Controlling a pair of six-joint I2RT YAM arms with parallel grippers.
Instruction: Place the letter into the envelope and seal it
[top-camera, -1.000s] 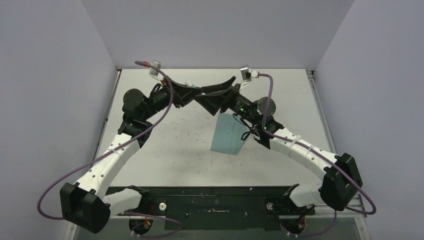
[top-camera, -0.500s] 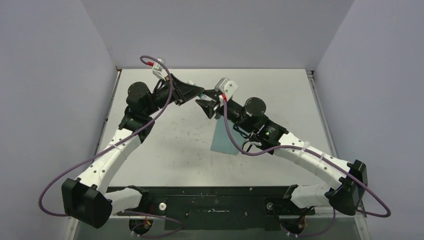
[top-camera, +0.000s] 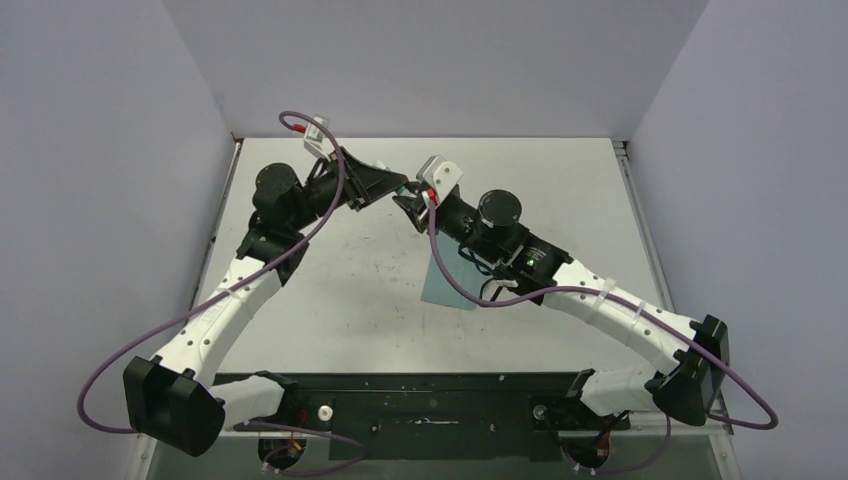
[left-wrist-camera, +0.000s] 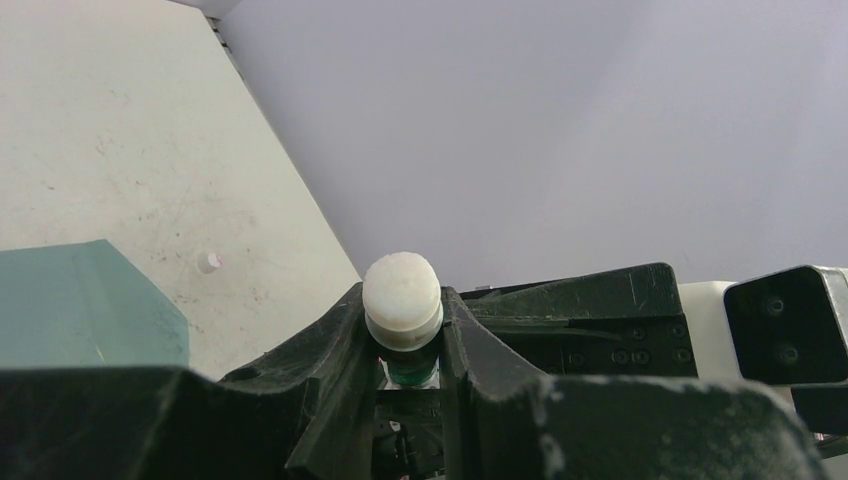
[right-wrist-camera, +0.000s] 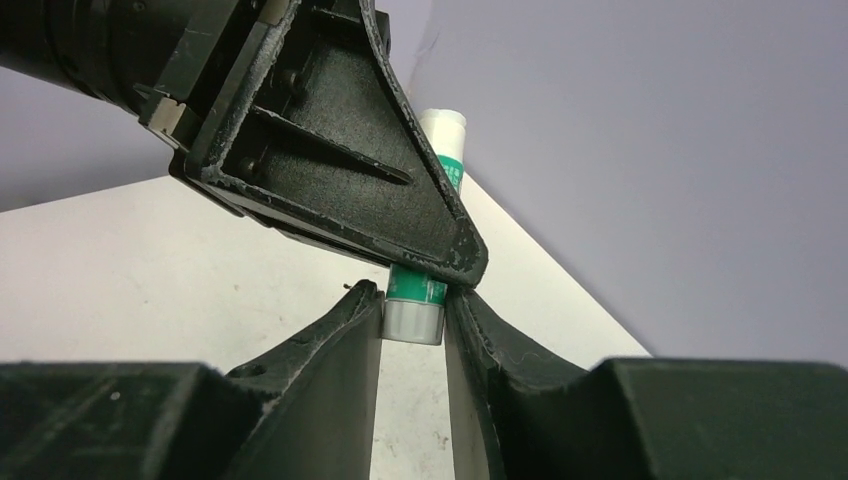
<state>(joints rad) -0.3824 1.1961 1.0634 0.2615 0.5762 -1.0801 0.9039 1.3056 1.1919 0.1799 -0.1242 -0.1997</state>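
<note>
I see both arms stretched to the far middle of the table (top-camera: 340, 290). There the left gripper (top-camera: 396, 186) and right gripper (top-camera: 411, 205) meet tip to tip. A small white-and-green stick (top-camera: 381, 166) runs along the left gripper toward the right one. The envelope (top-camera: 443, 285) lies flat, its far end hidden under the right arm. The table surface is scuffed.

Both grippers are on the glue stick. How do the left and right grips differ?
The left gripper clamps the stick around its green-and-white body, with the white end poking out past its fingers. The right gripper pinches only the grey end. In the top view the left gripper reaches in from the left and the right gripper from the right, their tips meeting. Both are shut on the same stick.
</note>
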